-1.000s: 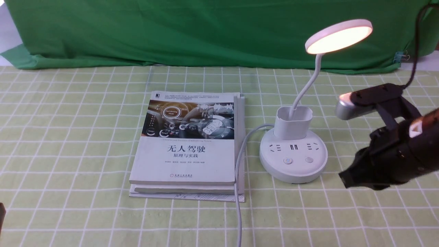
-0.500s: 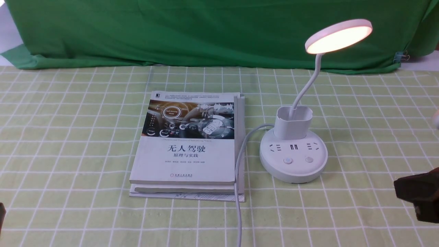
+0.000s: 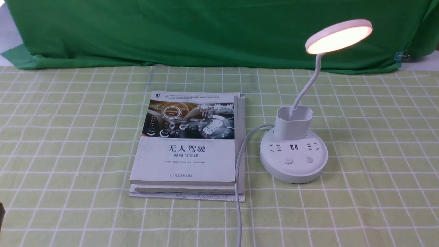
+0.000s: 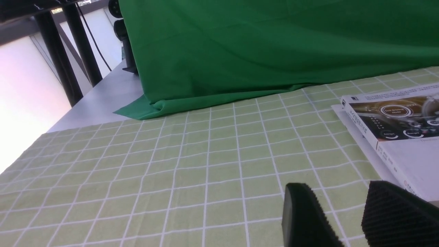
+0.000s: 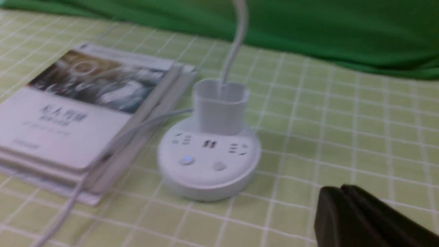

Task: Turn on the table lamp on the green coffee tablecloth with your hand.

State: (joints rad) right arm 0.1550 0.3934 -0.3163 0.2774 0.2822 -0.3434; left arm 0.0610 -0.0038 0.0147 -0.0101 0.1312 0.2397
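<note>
The white table lamp (image 3: 293, 151) stands on the pale yellow-green checked tablecloth (image 3: 68, 144), right of centre. Its round disc head (image 3: 339, 35) glows warm. Its round base carries sockets and two buttons (image 3: 288, 160); one button glows blue in the right wrist view (image 5: 187, 160). The lamp also shows in the right wrist view (image 5: 209, 161). My right gripper (image 5: 339, 193) is shut and empty, pulled back from the base; it is out of the front view. My left gripper (image 4: 337, 202) is open and empty above the cloth, near the book's edge.
A stack of books (image 3: 188, 147) lies left of the lamp, also in the left wrist view (image 4: 394, 137). The lamp's grey cable (image 3: 238, 192) runs beside the books toward the front edge. A dark green backdrop cloth (image 3: 205, 31) hangs behind.
My right arm has drawn back to the right and left the front view. The lamp head stays lit. The left arm has not moved.
</note>
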